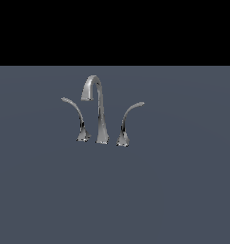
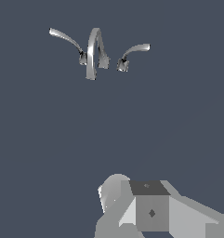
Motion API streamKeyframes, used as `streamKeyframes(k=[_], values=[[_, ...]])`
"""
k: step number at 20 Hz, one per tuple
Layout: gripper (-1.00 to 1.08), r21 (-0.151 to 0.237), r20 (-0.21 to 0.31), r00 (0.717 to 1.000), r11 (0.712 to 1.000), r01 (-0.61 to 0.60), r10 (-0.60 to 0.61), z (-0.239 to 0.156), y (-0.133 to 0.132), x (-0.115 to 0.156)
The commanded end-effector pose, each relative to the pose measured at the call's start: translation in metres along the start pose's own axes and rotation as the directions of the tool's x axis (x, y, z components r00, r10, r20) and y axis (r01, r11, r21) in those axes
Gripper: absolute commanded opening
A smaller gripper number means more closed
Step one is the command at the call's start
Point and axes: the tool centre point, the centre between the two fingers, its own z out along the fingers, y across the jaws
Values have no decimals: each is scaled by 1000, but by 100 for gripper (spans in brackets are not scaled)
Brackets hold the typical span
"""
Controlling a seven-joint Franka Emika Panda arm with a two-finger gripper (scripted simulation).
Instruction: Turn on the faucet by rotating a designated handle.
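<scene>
The faucet (image 1: 99, 112) is a small chrome set standing on a flat grey-blue surface, with a tall hooked spout in the middle and a curved lever on each side. The handle (image 1: 74, 113) is the lever whose tip sweeps out to the exterior view's left. No arm or gripper shows in the exterior view. In the wrist view the faucet (image 2: 95, 53) and the handle (image 2: 66, 40) lie far off, well apart from the grey blocky body of my gripper (image 2: 150, 209) at the frame's edge. Its fingers are not distinguishable, and nothing is seen held.
The mirror-image lever (image 1: 127, 121) sweeps toward the exterior view's right, close beside the spout. The grey-blue surface (image 1: 173, 190) stretches flat all round the faucet. Black background lies behind it.
</scene>
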Motion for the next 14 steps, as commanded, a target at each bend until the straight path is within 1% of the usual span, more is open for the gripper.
streamKeyframes(k=[1,4,9,14], values=[[-100,0,0,1000,1000,0,0,0,0,0],[-100,3,0,1000,1000,-5,5,-1,3,0],[-100,14,-1,1000,1000,-20,20,-7,17,-1],[-100,14,-1,1000,1000,-20,20,-7,18,-1]])
